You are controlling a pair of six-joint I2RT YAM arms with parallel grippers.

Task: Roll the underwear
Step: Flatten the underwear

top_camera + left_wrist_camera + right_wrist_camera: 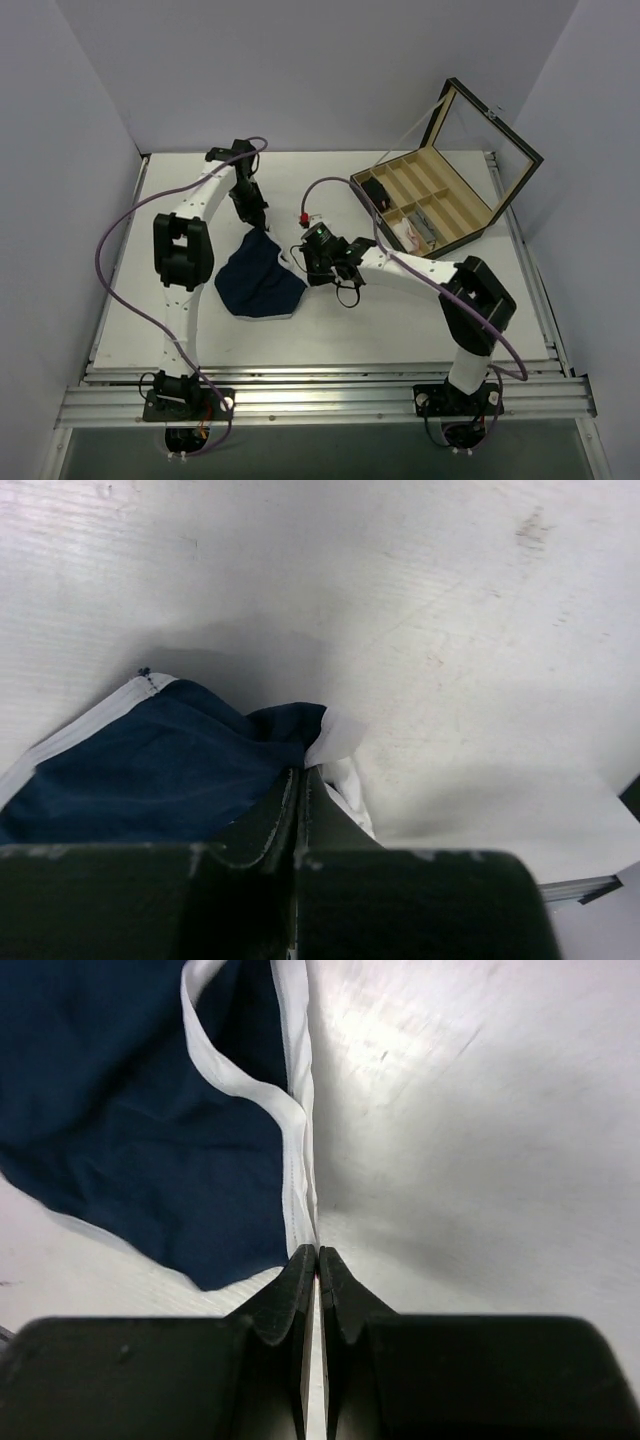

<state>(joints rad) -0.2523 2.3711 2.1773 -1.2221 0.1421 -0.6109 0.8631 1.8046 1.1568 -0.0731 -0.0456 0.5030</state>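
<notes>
On the underwear (258,285), left end effector (302,772) and right end effector (317,1251) clamp.

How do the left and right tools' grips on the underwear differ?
The left tool nips a bunched corner, the right tool a thin white trim strip. The left tool holds the far end of the underwear, the right tool its right side. Both are shut on it.

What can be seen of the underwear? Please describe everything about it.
The underwear is a small garment of soft dark navy fabric with thin white trim on its edges. It lies crumpled, not yet rolled, on the white table. The left gripper is shut on its far corner; the right gripper is shut on the white trim at its right side.
</notes>
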